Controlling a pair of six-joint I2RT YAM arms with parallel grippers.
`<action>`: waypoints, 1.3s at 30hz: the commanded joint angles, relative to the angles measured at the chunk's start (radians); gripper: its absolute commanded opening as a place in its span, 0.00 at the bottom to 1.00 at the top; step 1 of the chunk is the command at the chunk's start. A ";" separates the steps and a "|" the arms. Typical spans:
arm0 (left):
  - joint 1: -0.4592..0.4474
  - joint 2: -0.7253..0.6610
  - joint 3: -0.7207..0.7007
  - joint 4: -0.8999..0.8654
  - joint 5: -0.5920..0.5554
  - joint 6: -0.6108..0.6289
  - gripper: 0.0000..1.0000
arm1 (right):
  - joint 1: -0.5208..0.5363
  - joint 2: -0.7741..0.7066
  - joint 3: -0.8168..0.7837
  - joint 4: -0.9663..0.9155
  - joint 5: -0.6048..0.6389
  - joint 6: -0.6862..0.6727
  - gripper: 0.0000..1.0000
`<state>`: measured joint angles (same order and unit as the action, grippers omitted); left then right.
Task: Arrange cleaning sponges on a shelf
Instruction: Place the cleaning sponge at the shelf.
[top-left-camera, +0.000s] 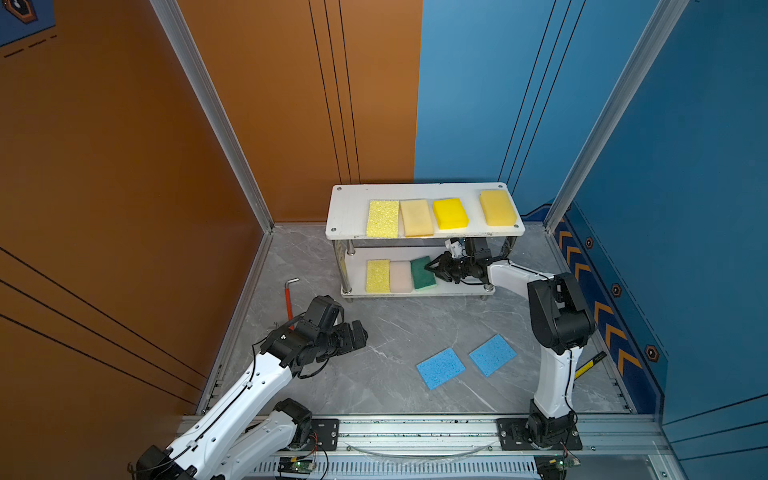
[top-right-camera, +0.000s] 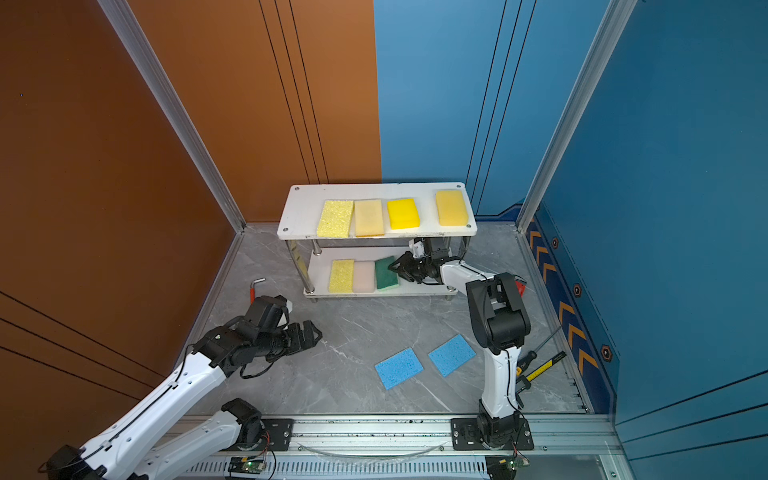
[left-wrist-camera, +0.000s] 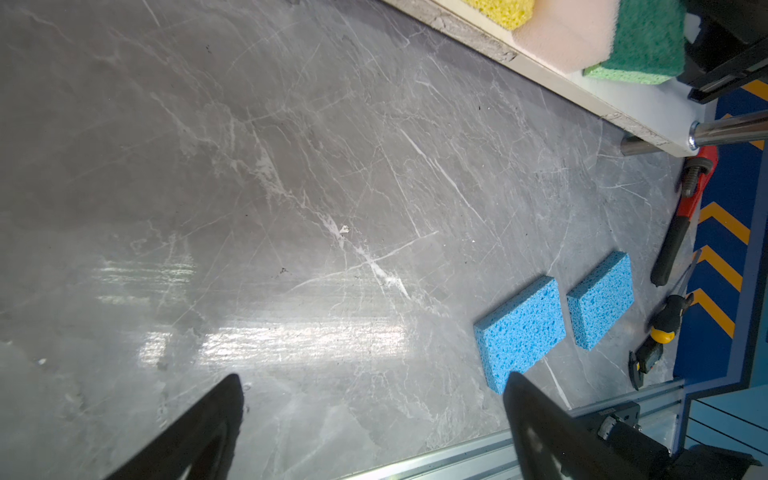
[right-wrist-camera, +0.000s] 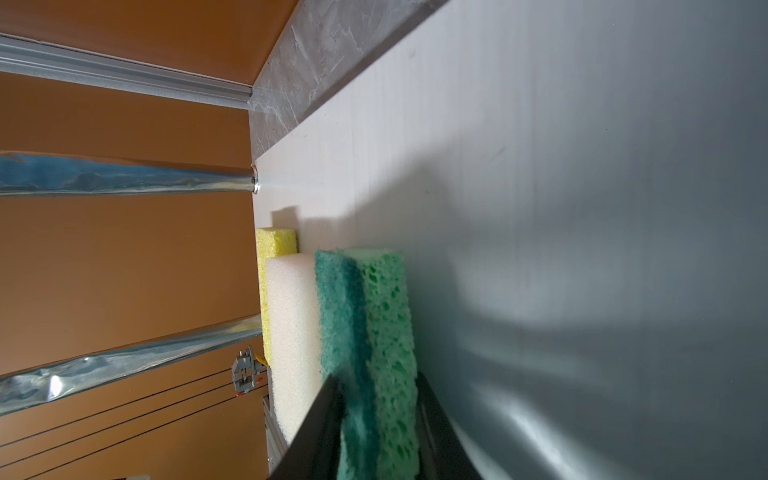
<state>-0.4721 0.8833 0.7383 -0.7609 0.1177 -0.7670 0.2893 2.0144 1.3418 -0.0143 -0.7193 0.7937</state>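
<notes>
The shelf (top-left-camera: 349, 208) stands at the back of the floor. Several yellow sponges lie in a row on its top board, among them a bright yellow one (top-left-camera: 450, 213). The lower board holds a pale-yellow sponge (top-left-camera: 377, 276), a pinkish one (top-left-camera: 400, 276) and a dark green sponge (top-left-camera: 422, 272) (right-wrist-camera: 374, 316) that sits tilted against the pinkish one. My right gripper (top-left-camera: 434, 266) (right-wrist-camera: 376, 378) reaches under the top board and is shut on the green sponge's end. Two blue sponges (top-left-camera: 440, 368) (top-left-camera: 492, 354) lie flat on the floor. My left gripper (top-left-camera: 361, 332) (left-wrist-camera: 374, 376) hovers open and empty left of them.
A red-handled hex key (top-left-camera: 288, 297) lies near the left wall. A red wrench (left-wrist-camera: 685, 208), a screwdriver (left-wrist-camera: 669, 320) and a yellow measuring tool (top-left-camera: 590, 363) lie along the right wall. A metal rail (top-left-camera: 415, 432) runs across the front edge.
</notes>
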 joint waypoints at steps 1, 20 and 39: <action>0.016 -0.003 -0.015 -0.026 0.019 0.025 0.98 | 0.010 -0.047 -0.023 0.020 0.048 0.019 0.34; 0.040 -0.026 -0.029 -0.029 0.037 0.034 0.98 | -0.008 -0.135 -0.081 -0.069 0.090 -0.040 0.51; 0.014 -0.116 -0.063 -0.052 0.008 -0.031 0.98 | 0.050 -0.066 0.059 -0.194 0.104 -0.120 0.54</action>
<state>-0.4473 0.7776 0.6865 -0.7834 0.1356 -0.7837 0.3305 1.9144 1.3743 -0.1761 -0.6159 0.6975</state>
